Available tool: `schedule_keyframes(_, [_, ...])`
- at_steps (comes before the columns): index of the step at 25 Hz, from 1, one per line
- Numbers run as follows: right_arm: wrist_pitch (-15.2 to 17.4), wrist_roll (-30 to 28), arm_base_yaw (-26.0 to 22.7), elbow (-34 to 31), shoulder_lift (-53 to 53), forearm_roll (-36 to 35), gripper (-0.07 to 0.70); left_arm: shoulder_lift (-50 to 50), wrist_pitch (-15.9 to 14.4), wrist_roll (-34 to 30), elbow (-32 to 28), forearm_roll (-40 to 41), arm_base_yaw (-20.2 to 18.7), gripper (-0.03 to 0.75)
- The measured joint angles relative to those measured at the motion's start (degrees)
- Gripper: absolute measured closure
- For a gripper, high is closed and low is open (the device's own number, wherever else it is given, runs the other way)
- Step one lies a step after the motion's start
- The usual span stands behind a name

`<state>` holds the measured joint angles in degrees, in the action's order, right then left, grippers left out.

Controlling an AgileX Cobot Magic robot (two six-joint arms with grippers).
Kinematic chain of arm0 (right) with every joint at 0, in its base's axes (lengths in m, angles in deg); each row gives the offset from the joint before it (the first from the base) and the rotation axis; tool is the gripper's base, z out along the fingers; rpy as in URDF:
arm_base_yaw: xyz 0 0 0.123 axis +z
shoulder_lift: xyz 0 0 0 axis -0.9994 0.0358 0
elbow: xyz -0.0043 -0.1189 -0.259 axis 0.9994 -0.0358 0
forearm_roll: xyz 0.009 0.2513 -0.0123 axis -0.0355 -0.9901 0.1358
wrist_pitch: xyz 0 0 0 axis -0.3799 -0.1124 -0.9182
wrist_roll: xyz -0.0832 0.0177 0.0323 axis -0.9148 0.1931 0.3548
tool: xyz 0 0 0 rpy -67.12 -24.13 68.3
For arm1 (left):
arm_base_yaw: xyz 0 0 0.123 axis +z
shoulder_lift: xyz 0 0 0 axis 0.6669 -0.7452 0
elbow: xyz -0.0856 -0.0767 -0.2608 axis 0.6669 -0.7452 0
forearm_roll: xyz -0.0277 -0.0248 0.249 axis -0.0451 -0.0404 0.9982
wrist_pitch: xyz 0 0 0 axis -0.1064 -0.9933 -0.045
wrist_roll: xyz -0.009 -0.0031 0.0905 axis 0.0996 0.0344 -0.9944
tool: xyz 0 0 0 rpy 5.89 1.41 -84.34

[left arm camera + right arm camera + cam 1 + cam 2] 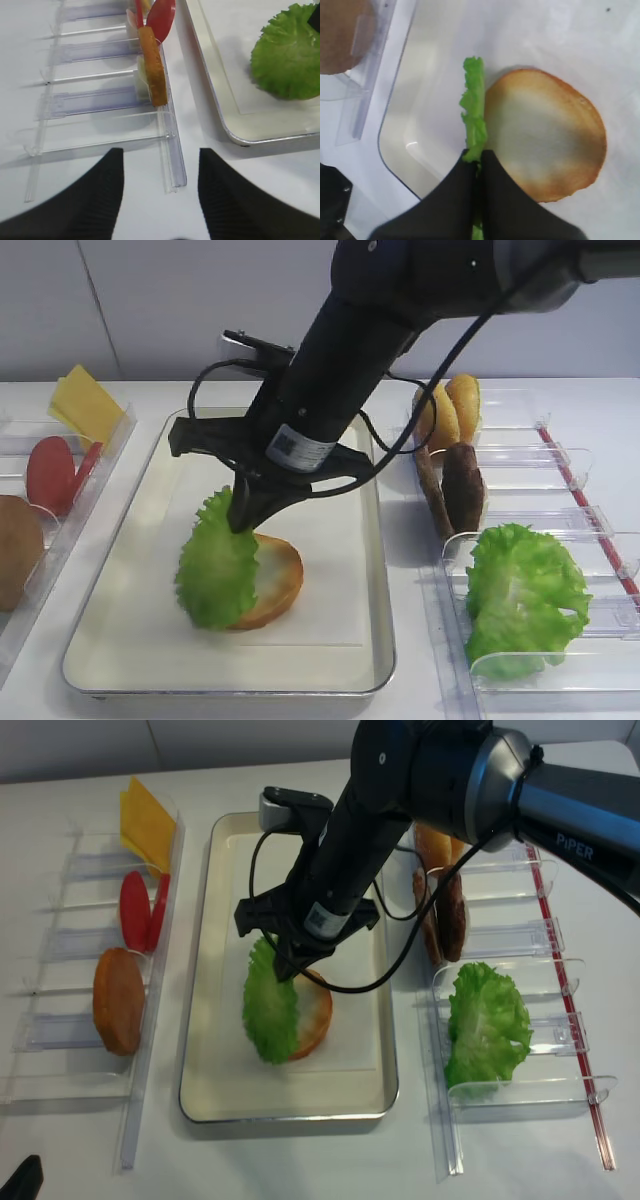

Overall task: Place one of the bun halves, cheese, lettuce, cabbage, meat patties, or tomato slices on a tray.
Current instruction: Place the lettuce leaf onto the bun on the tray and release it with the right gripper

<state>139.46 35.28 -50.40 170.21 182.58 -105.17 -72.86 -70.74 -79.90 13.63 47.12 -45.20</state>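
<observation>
Green lettuce (216,570) hangs edge-down, tilted, pinched in right claw (243,523), leaning against bun half (275,582) on tray (340,660).

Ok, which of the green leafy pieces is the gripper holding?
The flat lettuce leaf over the tray, pinched edge-on by the right gripper, not the clump in the right bin.

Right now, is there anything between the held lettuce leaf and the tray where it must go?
Only the bun half, lying flat face up on the tray. The lettuce, pinched in the right gripper, hangs against its left side.
</observation>
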Motion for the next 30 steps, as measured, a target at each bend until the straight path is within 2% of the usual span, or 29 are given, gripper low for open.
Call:
schedule_keyframes(16, [-0.2, 1.8, 0.0, 0.1, 2.0, 7.7, 0.605, 0.0, 0.0, 0.0, 0.0, 0.0, 0.0, 0.392])
schedule_keyframes(30, [-0.4, 2.2, 0.0, 0.1, 2.0, 8.3, 0.605, 0.0, 0.0, 0.0, 0.0, 0.0, 0.0, 0.392])
